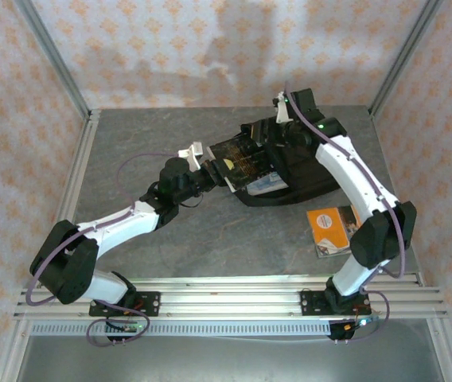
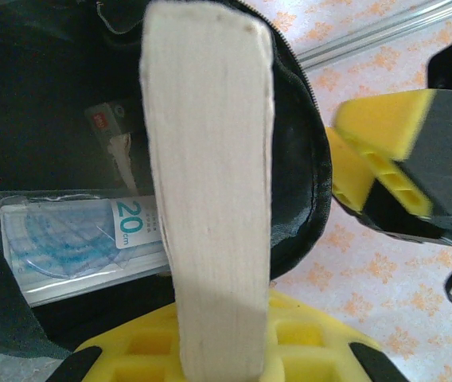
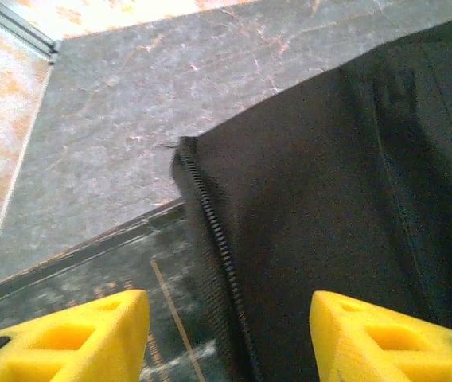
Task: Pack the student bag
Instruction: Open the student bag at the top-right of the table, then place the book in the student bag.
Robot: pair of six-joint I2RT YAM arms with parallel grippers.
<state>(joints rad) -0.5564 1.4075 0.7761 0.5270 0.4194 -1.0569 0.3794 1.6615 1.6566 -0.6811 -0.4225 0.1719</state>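
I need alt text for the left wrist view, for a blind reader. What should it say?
A thick book, page edge toward the camera, is held between the left yellow fingers at the mouth of the open black student bag. Inside lies a clear ruler set marked 20 cm; the right yellow fingers sit beside the rim.

Student bag: one.
Books: two, a dark-covered book and an orange book.
Ruler set in clear pack: one.
Small pack with a red tag: one, kind unclear.
Robot arms: two, left arm and right arm.
Grippers: two, left gripper and right gripper.
Table: one.
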